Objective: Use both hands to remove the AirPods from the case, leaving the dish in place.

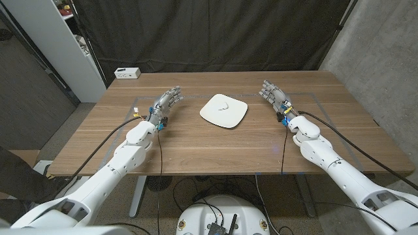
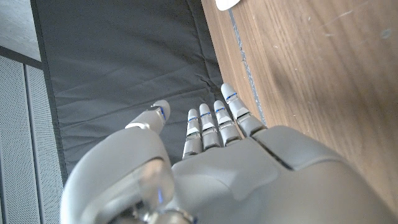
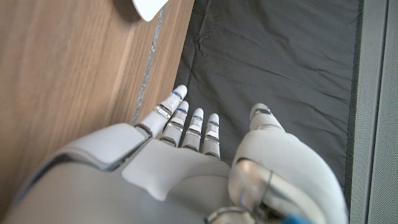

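While both hands wait apart, the white rounded-square ceramic dish sits mid-bench between them, inward of each. On it only a faint curved mark shows; the AirPods case can't be made out. Left hand and right hand look equally near, fingers extended, spread, holding nothing. A white box sits far off; nothing blocks either reach.
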